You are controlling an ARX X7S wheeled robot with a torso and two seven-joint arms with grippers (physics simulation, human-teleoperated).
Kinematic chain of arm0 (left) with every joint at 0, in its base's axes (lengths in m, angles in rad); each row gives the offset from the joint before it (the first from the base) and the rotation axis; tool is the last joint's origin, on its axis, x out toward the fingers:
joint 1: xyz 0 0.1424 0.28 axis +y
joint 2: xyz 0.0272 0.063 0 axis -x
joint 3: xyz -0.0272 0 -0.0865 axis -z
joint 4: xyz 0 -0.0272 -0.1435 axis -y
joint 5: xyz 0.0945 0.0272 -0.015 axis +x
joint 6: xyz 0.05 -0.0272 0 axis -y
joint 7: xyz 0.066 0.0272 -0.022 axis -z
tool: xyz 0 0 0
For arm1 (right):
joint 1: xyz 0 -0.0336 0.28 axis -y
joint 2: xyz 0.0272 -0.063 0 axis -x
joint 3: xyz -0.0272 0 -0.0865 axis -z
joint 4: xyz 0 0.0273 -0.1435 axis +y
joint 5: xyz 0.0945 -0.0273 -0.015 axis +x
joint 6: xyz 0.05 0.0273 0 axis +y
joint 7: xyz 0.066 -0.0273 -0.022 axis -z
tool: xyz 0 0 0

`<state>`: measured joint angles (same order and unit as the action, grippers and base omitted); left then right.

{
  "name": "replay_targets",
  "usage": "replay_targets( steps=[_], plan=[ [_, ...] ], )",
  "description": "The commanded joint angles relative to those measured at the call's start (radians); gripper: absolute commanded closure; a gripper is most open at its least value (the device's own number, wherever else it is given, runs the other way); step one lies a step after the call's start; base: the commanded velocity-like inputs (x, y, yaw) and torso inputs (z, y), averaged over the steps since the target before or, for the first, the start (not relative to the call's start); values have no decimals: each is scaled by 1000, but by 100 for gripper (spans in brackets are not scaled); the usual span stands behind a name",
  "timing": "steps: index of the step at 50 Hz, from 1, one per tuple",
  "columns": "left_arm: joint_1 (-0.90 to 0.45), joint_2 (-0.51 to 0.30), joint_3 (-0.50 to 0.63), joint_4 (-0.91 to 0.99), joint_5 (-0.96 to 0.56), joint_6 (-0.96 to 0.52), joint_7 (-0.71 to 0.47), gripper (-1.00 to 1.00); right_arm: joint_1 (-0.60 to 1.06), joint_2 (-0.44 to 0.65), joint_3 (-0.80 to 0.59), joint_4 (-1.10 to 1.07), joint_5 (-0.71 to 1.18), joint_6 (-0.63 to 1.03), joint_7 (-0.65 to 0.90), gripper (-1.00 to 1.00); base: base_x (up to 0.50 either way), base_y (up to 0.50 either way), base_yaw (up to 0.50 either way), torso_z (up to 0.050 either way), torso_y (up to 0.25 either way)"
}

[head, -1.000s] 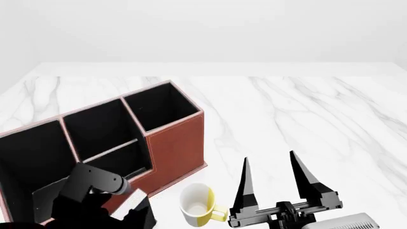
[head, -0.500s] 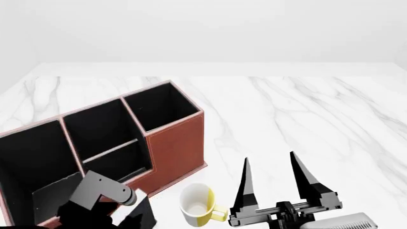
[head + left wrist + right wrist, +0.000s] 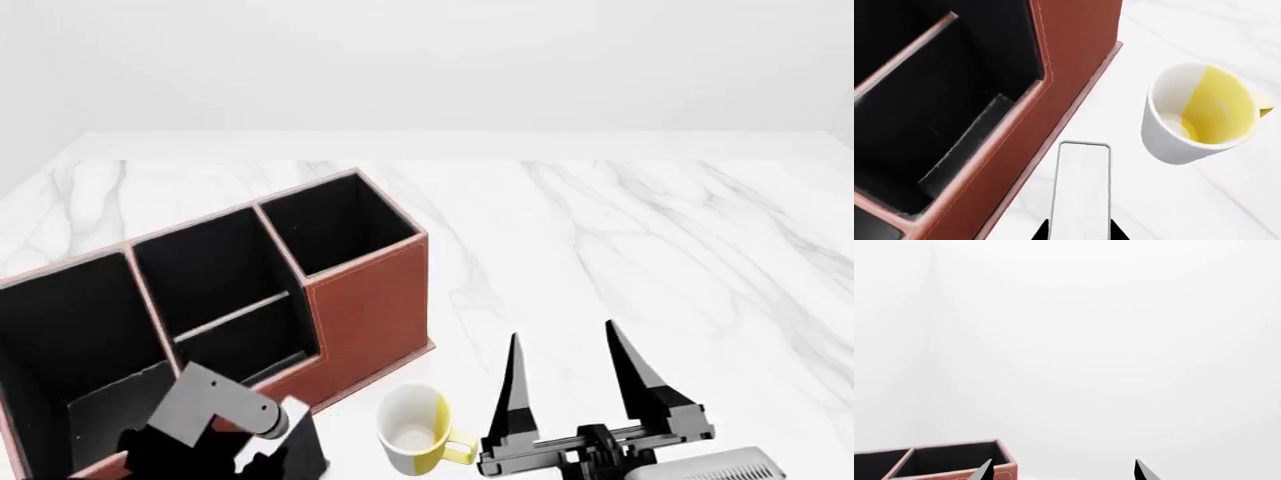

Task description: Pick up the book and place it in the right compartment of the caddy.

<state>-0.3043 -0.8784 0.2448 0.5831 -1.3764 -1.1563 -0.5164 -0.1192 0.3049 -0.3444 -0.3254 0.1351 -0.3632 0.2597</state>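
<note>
The book is still on the tabletop, gripped page-edge up in the left gripper's jaws near the front edge, just beside the caddy's low front wall and near the mug. So the grip looks done; lifting the book, carrying it to the right compartment and lowering it in remains. The right gripper idles, jaws apart and empty.
</note>
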Motion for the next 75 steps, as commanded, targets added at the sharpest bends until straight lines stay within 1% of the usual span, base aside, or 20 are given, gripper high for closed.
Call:
replay_targets(
  steps=[1,3,9,10,15,18,21,27,31,36,41,49,51,57,59,64,66,71,72,75],
  plan=[
    [13,-17,-3,47,66,-9,17,100,-3,-14,11,-1,-19,-1,-17,-100,0,0,0,0,0],
    [0,-23,-12,67,46,-11,13,100,-3,-14,10,3,-20,-6,-17,-100,0,0,0,0,0],
    [-183,-104,-88,250,-297,-11,-144,100,-5,-12,5,0,-21,-7,-16,-100,0,0,0,0,0],
    [-234,-135,-91,310,-395,6,-169,100,-5,-12,4,-1,-21,-7,-15,-100,0,0,0,0,0],
    [-376,-203,-88,389,-583,61,-260,100,-7,-9,3,-2,-22,-12,-14,-100,0,0,0,0,0],
    [-406,-211,-80,392,-609,66,-276,100,-7,-9,2,-1,-22,-13,-13,-100,0,0,0,0,0],
    [-536,-242,-79,383,-656,56,-290,100,-4,-10,-2,6,-26,-16,-13,-100,0,0,0,0,0],
    [-795,-220,-13,294,-674,-2,-332,100,-4,-8,-4,9,-28,-16,-11,-100,0,0,0,0,0],
    [-875,-219,8,253,-690,-15,-347,100,-1,-8,-5,16,-29,-17,-9,-100,0,0,0,0,0],
    [-955,-201,6,233,-674,-21,-359,100,-2,-6,-8,17,-29,-16,-8,-100,0,0,0,0,2],
    [-1123,-122,48,135,-665,-38,-365,100,-4,-6,-15,21,-33,-21,-8,-100,0,0,0,0,0],
    [-1222,-40,97,108,-682,-41,-367,100,-4,-4,-18,24,-31,-22,-6,-100,0,0,0,0,1],
    [-1261,-2,104,73,-651,-53,-348,100,-4,-5,-20,28,-30,-24,-6,-100,0,0,0,0,0],
    [-1328,93,102,-60,-499,-79,-238,100,-5,-3,-23,30,-30,-27,-4,-100,0,0,0,0,2],
    [-1336,140,117,-111,-375,-91,-156,100,-4,-3,-25,32,-30,-27,-5,-100,0,0,0,0,0],
    [-1320,207,158,-207,-176,-59,-27,100,-1,-2,-25,37,-28,-29,-4,-100,0,0,0,0,2],
    [-1318,240,164,-275,-165,-43,-30,100,-1,-1,-25,34,-27,-26,-3,-100,0,0,0,0,0],
    [-1350,301,232,-398,-15,-6,61,100,-4,1,-30,26,-25,-19,-2,-100,0,0,0,0,2],
    [-1365,330,250,-471,5,-12,56,100,-5,1,-32,24,-22,-18,-2,-100,0,0,0,0,0],
    [-1360,362,266,-554,54,30,86,100,-4,3,-33,21,-4,-11,-5,-100,0,0,0,0,0]
  ],
)
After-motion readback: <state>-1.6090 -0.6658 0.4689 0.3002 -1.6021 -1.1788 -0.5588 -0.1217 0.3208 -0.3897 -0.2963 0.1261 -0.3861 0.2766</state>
